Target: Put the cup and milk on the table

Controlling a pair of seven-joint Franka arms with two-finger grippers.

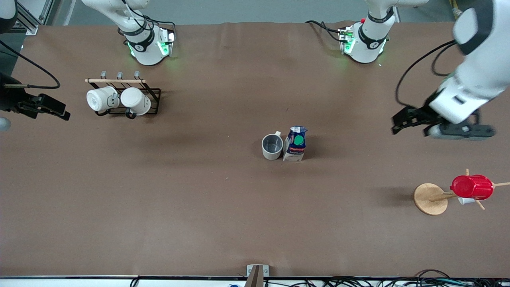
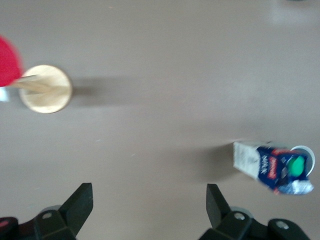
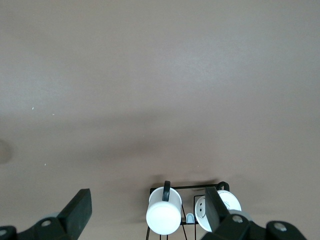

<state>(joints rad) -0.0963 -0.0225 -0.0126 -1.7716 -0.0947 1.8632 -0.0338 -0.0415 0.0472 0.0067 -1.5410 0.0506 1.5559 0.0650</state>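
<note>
Right gripper (image 1: 59, 111) hangs over the table edge at the right arm's end, fingers (image 3: 80, 207) spread wide, nothing between them. Table (image 1: 199, 207): plain brown sheet.

Black wire rack (image 1: 131, 97) with a wooden bar stands near the corner by the right arm's base; two white mugs (image 1: 115, 100) hang on it, side by side.

Cup (image 1: 272, 146) stands upright near the table's middle, dark grey inside showing, handle turned toward the arms' edge. Milk (image 1: 295, 144) stands just beside it, toward the left arm's end, green cap showing; whether the two touch, cannot tell.

Left gripper (image 1: 402, 121) hangs over the table near the left arm's end, fingers (image 2: 80, 202) spread, empty.

Wooden mug tree (image 1: 432, 198) with a round base sits near the front camera's edge at that end; a red cup (image 1: 472, 186) rides on one of its pegs.
</note>
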